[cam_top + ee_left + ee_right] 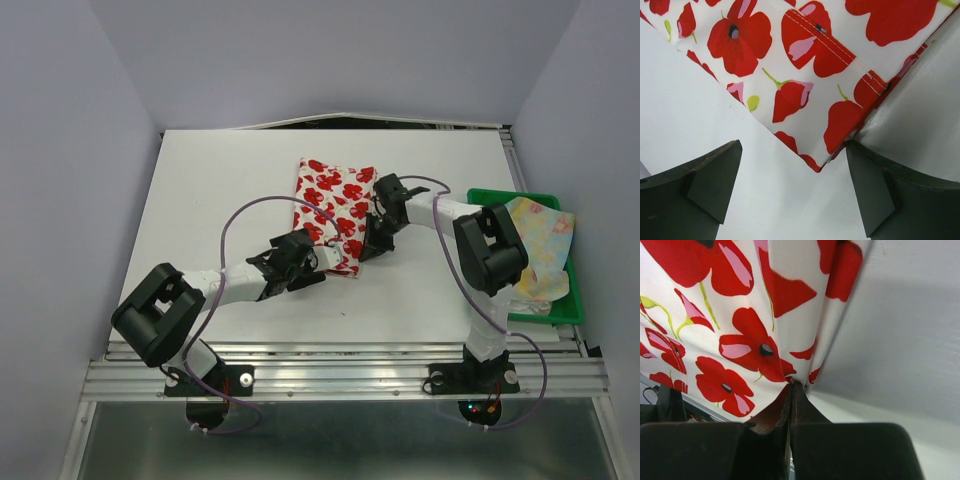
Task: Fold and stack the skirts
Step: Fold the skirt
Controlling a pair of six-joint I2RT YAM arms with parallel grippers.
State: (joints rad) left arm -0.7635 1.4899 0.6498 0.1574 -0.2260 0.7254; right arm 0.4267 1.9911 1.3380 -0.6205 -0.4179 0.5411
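The white skirt with red flowers (335,205) lies in the middle of the table. My left gripper (322,262) is open at its near corner; in the left wrist view that corner (817,165) points down between my spread fingers (715,180), which hold nothing. My right gripper (372,238) is shut on the skirt's right edge; in the right wrist view the cloth (760,340) bunches into the closed fingertips (792,390). The pale yellow pastel skirt (545,240) lies crumpled in the green tray.
The green tray (495,195) sits at the table's right edge, beside my right arm's elbow. A dark gap runs along the table's far edge (340,123). Metal rails (340,375) line the near edge.
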